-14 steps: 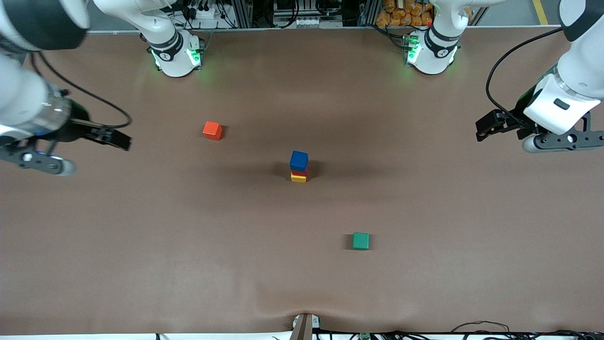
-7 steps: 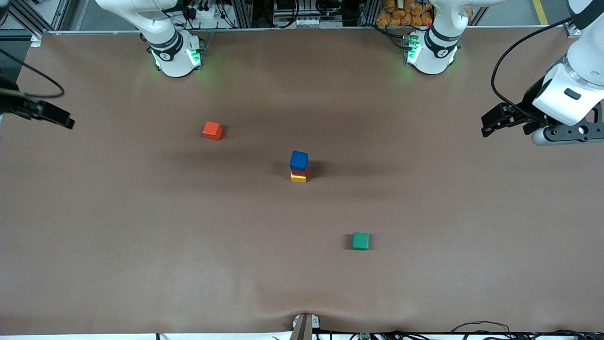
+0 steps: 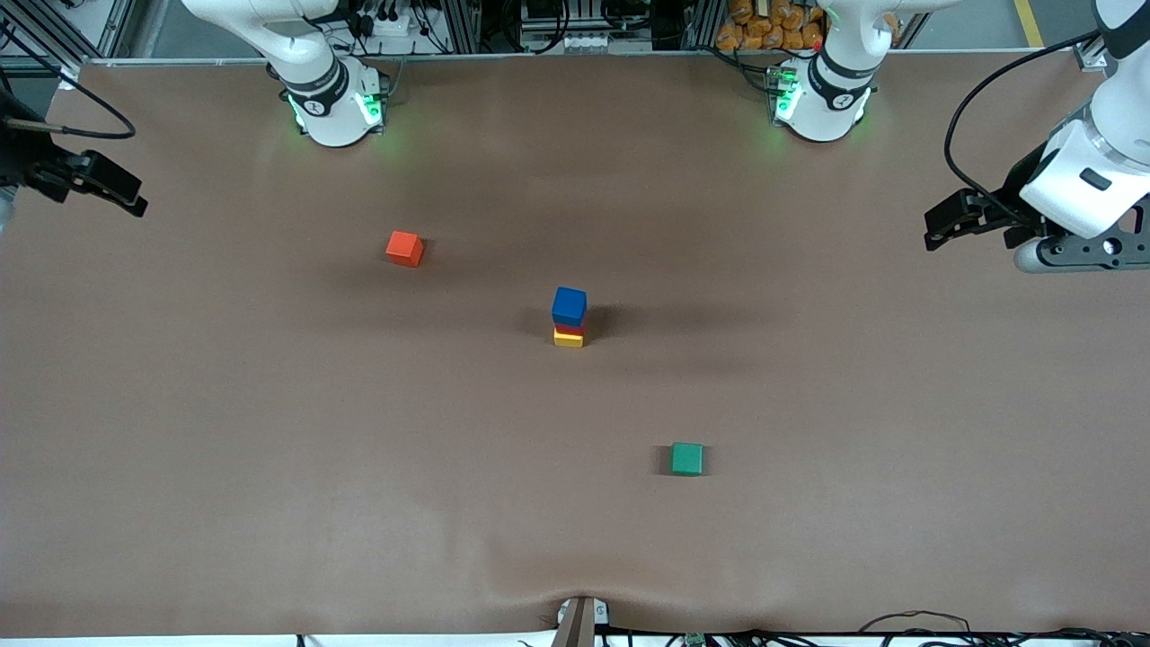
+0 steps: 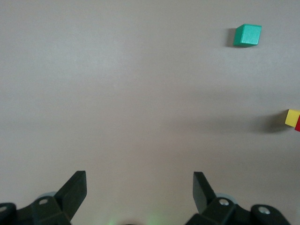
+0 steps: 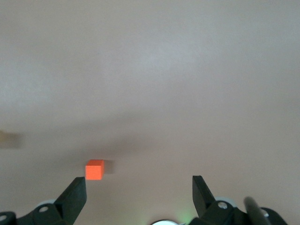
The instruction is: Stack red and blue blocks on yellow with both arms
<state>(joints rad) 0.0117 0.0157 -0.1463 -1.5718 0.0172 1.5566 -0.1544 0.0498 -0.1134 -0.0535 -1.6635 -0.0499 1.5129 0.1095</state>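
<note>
I see the three task cubes as one upright tower near the middle of the table. The yellow cube (image 3: 568, 339) is at the bottom, on the table. The red cube (image 3: 570, 328) sits on it, mostly hidden. The blue cube (image 3: 569, 305) is on top. Nothing touches the tower.

The left gripper (image 3: 939, 232) hangs over the left arm's end of the table, jaws wide apart. The right gripper (image 3: 121, 191) hangs over the right arm's end, likewise spread and empty.
</note>
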